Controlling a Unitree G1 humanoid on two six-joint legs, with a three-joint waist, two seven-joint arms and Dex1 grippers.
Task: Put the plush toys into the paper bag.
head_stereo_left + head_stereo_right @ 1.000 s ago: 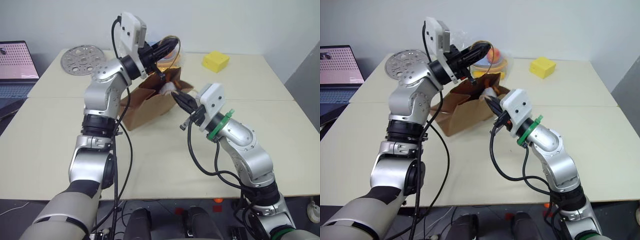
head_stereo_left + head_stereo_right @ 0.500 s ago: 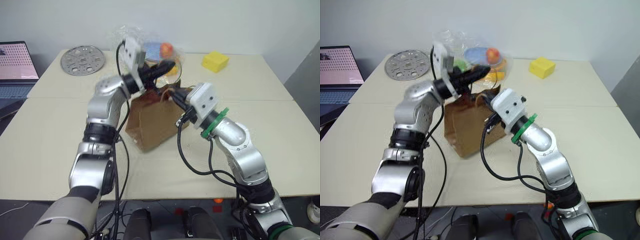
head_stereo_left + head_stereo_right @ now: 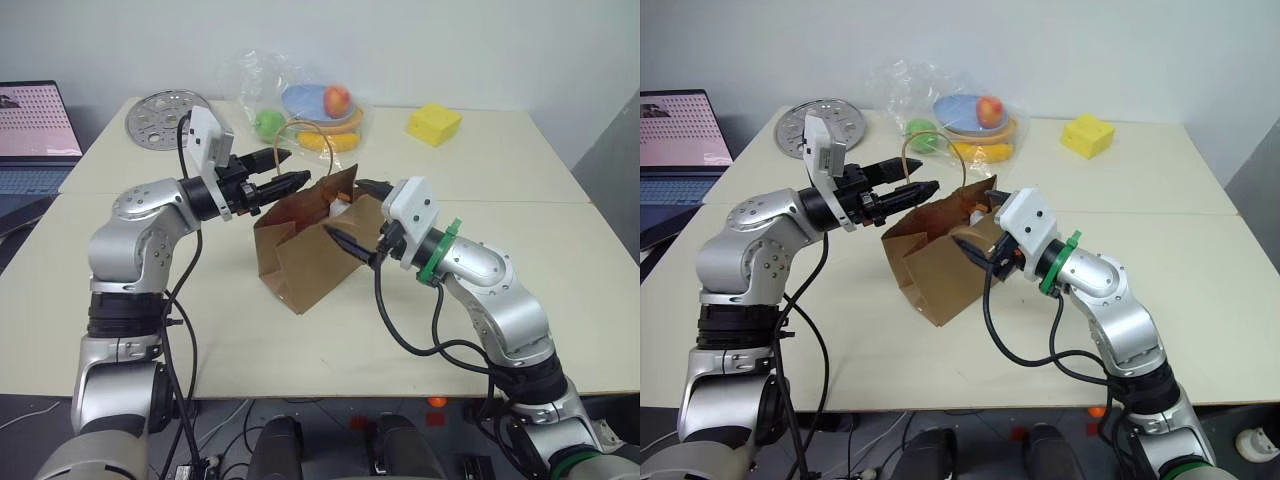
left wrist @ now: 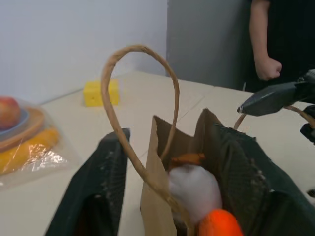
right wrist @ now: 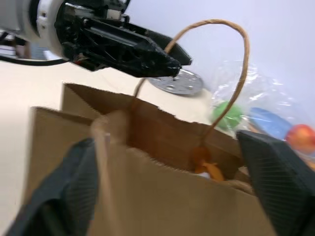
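A brown paper bag [image 3: 300, 245] stands upright on a pale table [image 3: 150, 300], its mouth open. Inside it sit both plush toys: a white egg-shaped toy [image 4: 194, 189] and an orange carrot [image 4: 219, 223], tucked just below the rim. The left gripper [image 3: 280, 172] hovers level at the bag's far upper edge, fingers apart, with one thin loop handle [image 4: 140, 98] arching between them. The right gripper [image 3: 355, 215] faces the bag's near side, fingers spread wide around the rim, holding nothing. Behind the bag lie a clear bag of plastic fruit [image 3: 305, 105], a yellow sponge [image 3: 433, 123] and a metal disc [image 3: 160, 118]. Risk, as a judgement: either arm pulling away could snag a handle or rim and tip the light bag, spilling the toys.
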